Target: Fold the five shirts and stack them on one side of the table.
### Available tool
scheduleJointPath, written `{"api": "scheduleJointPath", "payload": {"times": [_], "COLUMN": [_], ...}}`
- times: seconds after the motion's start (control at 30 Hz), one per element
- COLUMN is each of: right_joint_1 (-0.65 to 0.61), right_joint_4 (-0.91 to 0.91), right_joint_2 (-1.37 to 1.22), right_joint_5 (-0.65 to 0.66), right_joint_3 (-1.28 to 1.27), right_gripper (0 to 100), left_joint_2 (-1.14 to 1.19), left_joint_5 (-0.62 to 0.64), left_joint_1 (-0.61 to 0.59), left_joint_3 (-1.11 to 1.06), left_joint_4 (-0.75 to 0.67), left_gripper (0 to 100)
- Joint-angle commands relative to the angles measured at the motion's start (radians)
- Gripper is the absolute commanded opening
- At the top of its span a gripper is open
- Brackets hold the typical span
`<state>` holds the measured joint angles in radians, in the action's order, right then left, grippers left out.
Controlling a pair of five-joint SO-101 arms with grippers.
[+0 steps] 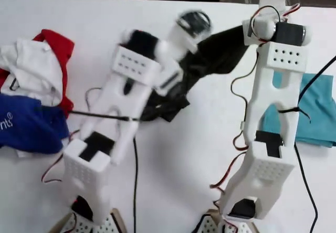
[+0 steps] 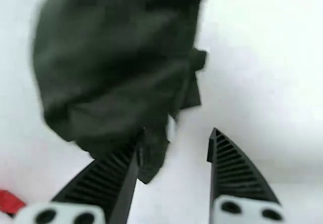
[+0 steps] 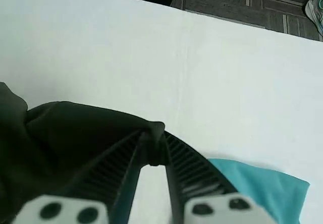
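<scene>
A black shirt [image 1: 215,54] lies crumpled at the table's far middle. My right gripper [image 3: 154,142] is shut on one corner of it, at the shirt's far right end [image 1: 245,31]. In the left wrist view the black shirt [image 2: 116,62] spreads just past my left gripper [image 2: 174,141], which is open, with one finger [image 2: 118,171] lying over the cloth's near edge. A teal shirt [image 1: 319,109] lies flat at the right edge, partly under the right arm. Red [image 1: 56,46], white [image 1: 31,67] and blue [image 1: 29,125] shirts are heaped at the left edge.
The white table [image 1: 178,165] shows bare between the two arms and along its far left. Cables [image 1: 135,180] run down from both arms toward their bases at the near edge. Dark floor [image 3: 242,2] lies beyond the table's far edge.
</scene>
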<state>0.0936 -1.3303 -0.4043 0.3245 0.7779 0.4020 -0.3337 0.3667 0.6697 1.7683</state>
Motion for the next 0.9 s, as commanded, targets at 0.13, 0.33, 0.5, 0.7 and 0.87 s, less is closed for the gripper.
{"api": "scheduleJointPath", "payload": {"times": [0.13, 0.33, 0.5, 0.7, 0.87], "right_joint_1": [0.036, 0.093, 0.148, 0.140, 0.119], "right_joint_4": [0.036, 0.045, 0.077, 0.077, 0.074], "right_joint_2": [0.077, 0.079, 0.079, 0.081, 0.079], "right_joint_5": [-0.015, -0.011, -0.014, -0.015, -0.015], "right_joint_3": [0.032, 0.041, 0.041, 0.041, 0.041], "right_gripper": [2.0, 2.0, 2.0, 2.0, 2.0], "left_joint_2": [0.040, 0.044, 0.044, 0.044, 0.043], "left_joint_5": [-0.046, -0.046, -0.089, -0.092, -0.092], "left_joint_1": [0.009, -0.021, -0.120, -0.218, -0.236], "left_joint_3": [-0.263, -0.387, -0.521, -0.631, -0.631], "left_joint_4": [-0.086, -0.201, -0.348, -0.523, -0.542], "left_gripper": [15, 16, 15, 16, 15]}}
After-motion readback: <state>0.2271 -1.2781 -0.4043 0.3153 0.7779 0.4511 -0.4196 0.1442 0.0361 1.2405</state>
